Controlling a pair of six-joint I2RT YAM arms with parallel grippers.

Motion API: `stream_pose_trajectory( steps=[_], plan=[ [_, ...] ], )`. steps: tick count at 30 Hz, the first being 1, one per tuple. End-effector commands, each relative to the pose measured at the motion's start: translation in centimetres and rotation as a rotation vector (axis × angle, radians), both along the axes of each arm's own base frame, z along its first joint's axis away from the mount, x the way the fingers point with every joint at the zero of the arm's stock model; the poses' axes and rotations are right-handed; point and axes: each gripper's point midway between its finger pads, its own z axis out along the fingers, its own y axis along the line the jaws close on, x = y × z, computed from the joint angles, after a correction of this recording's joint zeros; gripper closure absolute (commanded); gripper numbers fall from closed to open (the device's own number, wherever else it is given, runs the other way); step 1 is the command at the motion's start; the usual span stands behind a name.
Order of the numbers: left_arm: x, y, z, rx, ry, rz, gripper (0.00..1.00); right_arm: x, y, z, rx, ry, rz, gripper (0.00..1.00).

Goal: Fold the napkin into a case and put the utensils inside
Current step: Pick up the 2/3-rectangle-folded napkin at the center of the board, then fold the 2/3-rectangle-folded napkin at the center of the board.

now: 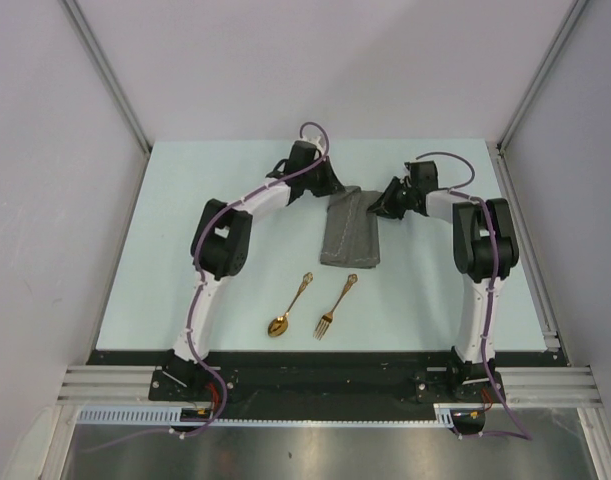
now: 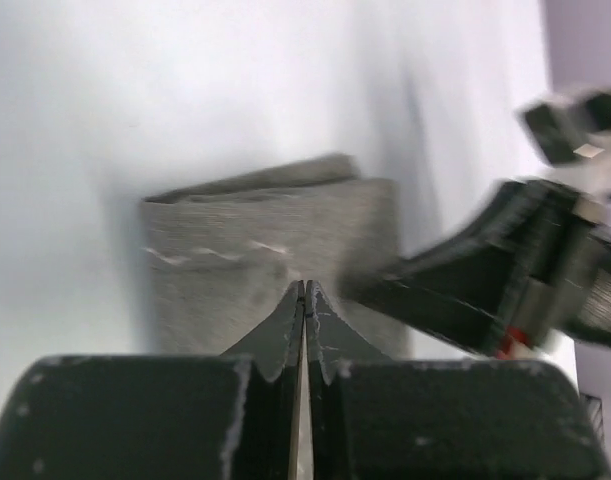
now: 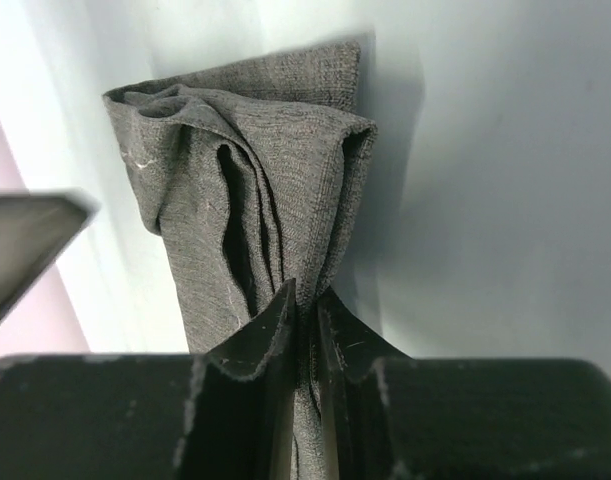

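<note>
Napkin (image 1: pixel 350 235) folded narrow mid-bench (image 1: pixel 185 200), both arms at its far end.
R fingers (image 3: pixel 285 310) clamped on bunched cloth. L fingers (image 2: pixel 297 310) closed, tips at napkin edge; can't tell if cloth is pinched. Far end mostly visible between arms in top view. Spoon (image 1: pixel 291 303) and fork (image 1: pixel 338 303) lie nearer the bases, apart from the napkin.

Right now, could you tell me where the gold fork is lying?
In the top view, the fork lies on the table, just right of the spoon and apart from it, on the near side of the folded napkin.
</note>
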Motion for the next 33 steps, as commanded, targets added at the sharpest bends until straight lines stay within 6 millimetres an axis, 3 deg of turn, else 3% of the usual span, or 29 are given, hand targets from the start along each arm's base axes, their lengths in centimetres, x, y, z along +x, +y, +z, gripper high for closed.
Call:
stream_pose_trajectory(
  steps=[1,6,13,17,18,23,27,33],
  plan=[
    [0.4,-1.5,-2.1,-0.029,0.075,0.003,0.98,0.9,0.7,3.4,-0.067,-0.062,0.002,0.85],
    [-0.5,-1.9,-3.7,-0.051,0.137,0.010,1.00,0.8,1.4,3.8,-0.169,-0.054,0.002,0.85],
    [-0.9,-2.3,-4.1,-0.064,0.145,-0.002,1.00,1.2,3.9,5.2,-0.309,-0.061,0.019,0.87],
    [-1.2,-2.4,-4.6,-0.073,0.157,-0.012,1.00,1.1,5.5,4.9,-0.364,-0.046,0.022,0.87],
    [-1.2,-2.5,-4.7,-0.075,0.158,-0.013,1.00,1.2,5.8,4.0,-0.369,-0.027,0.028,0.87],
    [-0.9,-2.1,-4.1,-0.080,0.151,-0.013,1.00,0.8,7.3,2.7,-0.333,0.029,0.023,0.86],
    [-1.1,-1.7,-3.5,-0.075,0.146,-0.020,1.00,0.5,6.9,1.4,-0.336,0.061,0.000,0.86],
    [-1.6,-1.5,-1.5,-0.087,0.134,-0.041,0.96,0.9,7.1,1.6,-0.320,0.044,-0.005,0.85]
  ],
)
